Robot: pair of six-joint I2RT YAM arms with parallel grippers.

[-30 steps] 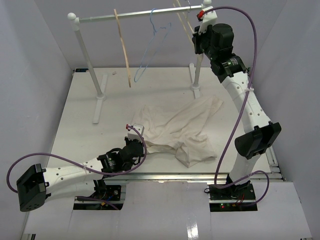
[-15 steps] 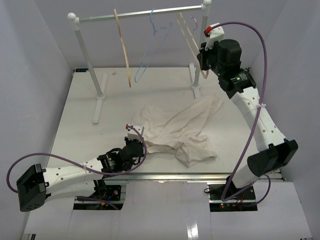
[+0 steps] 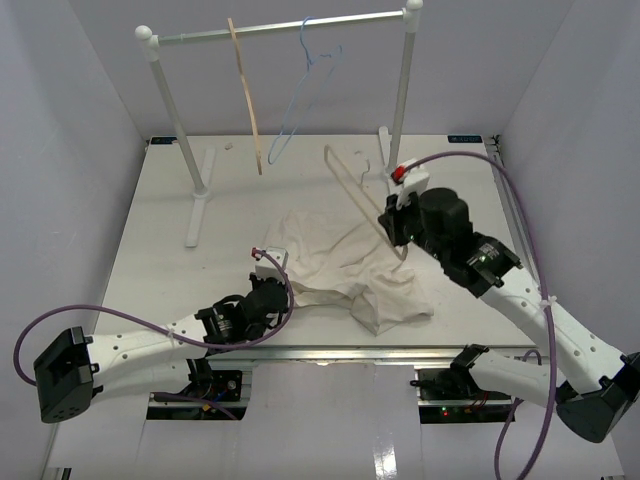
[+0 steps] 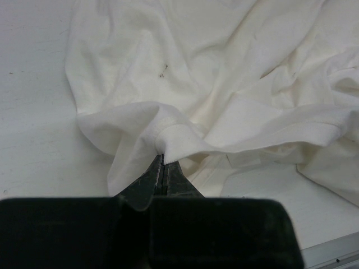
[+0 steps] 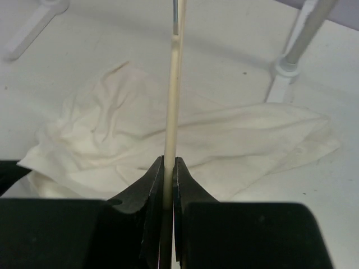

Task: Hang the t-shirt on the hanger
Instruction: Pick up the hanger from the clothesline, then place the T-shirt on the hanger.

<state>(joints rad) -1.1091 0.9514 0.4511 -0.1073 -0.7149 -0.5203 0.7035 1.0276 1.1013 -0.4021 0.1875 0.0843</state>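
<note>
Left gripper (image 4: 162, 167) is clamped on the t-shirt (image 3: 345, 262). Its jaws are pressed together with a bunched fold of the near-left edge caught at the tips. The arm lies low along the near edge of the table (image 3: 160, 240). The shirt is a wrinkled heap flat on the table, centre to right, with one corner reaching back toward the right post foot of the rack (image 3: 280, 27).

Right gripper (image 5: 168, 180) is closed narrow on the hanger (image 3: 354, 190), pinching one slim wooden arm edge-on between the fingers. The hanger is off the rail, held tilted over the right half of the shirt. It runs from the gripper back and to the left, and its far end sits over bare table past the shirt's back edge. The metal hook is a thin curl near the rack's right post in the top view, and the wrist view shows only a sliver at the frame's top. Can't tell if the wood touches the cloth anywhere. No part of the shirt is on the hanger yet.

On the rail there's a tan wooden hanger (image 3: 245, 95) left of centre and a blue wire hanger (image 3: 298, 100) beside it. Both hang free, well apart from the grippers.
</note>
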